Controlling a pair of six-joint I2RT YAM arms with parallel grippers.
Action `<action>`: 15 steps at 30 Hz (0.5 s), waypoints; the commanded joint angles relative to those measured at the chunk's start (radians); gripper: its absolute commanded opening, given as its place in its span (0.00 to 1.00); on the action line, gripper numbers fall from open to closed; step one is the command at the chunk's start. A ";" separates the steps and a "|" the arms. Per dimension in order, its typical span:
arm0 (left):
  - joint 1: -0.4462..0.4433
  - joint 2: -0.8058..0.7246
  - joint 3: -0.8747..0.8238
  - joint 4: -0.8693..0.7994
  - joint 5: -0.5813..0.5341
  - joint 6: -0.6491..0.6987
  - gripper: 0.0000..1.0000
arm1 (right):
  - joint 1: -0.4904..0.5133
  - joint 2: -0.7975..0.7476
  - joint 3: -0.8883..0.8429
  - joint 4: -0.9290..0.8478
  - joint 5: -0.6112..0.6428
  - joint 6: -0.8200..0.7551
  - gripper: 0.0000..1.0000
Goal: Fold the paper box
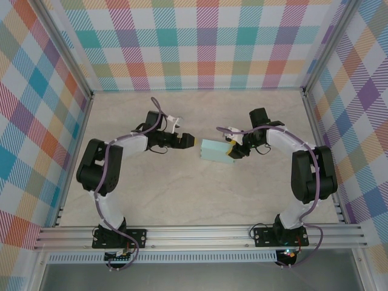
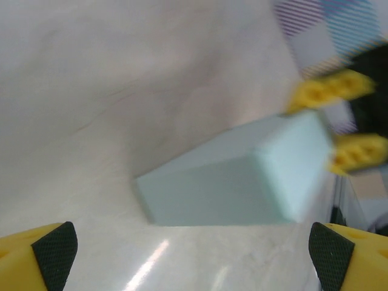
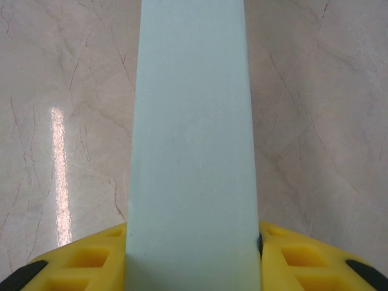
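Mint-turquoise paper box (image 1: 214, 150), plain card, between the right claw's (image 1: 231, 153) yellow fingers (image 3: 85, 264).

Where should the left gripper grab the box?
Probably the box's free left end, coming from the left. The right gripper pinches the other end, so the free end points at the open left gripper and looks narrow enough for its fingers.

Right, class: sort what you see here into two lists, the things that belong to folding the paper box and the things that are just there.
Belongs to the job:
paper box, held at one end by the right tool
left tool, open, facing its other end

Just there:
marbled table
plaid walls
metal rail along the near edge
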 commanded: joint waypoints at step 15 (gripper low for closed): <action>-0.128 0.043 0.085 -0.068 0.078 0.769 0.90 | 0.032 0.072 0.006 -0.167 0.009 -0.109 0.22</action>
